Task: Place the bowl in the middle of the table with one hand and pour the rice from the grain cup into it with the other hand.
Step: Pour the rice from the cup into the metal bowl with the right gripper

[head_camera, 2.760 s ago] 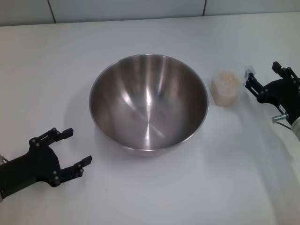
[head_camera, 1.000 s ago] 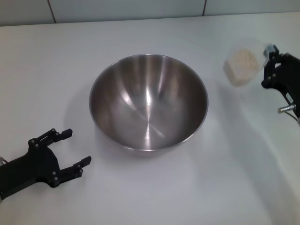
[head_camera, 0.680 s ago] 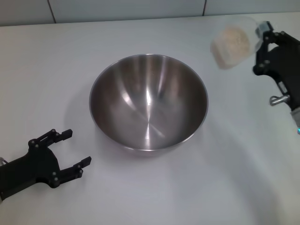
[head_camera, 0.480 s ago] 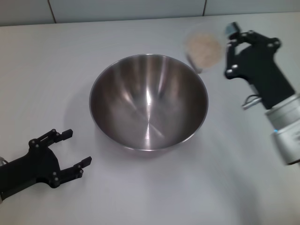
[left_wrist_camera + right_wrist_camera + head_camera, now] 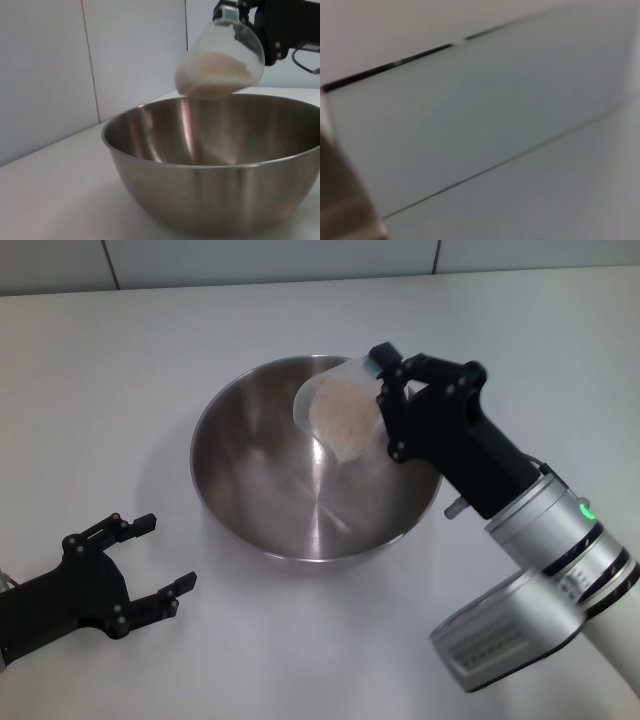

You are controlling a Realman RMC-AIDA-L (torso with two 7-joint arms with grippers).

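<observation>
right gripper [image 5: 384,400] clamped on grain cup [image 5: 337,412], tilted over bowl [image 5: 262,502], rice [image 5: 342,420] not spilling yet. tip slow, stay inside rim. left gripper [image 5: 150,555] parked, jaws spread.

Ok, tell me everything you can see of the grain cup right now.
The grain cup is a small clear plastic cup, round, with a small tab at its rim where the right gripper grips it. It hangs in the air above the bowl, touching neither bowl nor table, tilted with its mouth still facing partly up. The rice, an off-white mass, has slid toward the low side but sits inside; no grains show in the bowl yet.
</observation>
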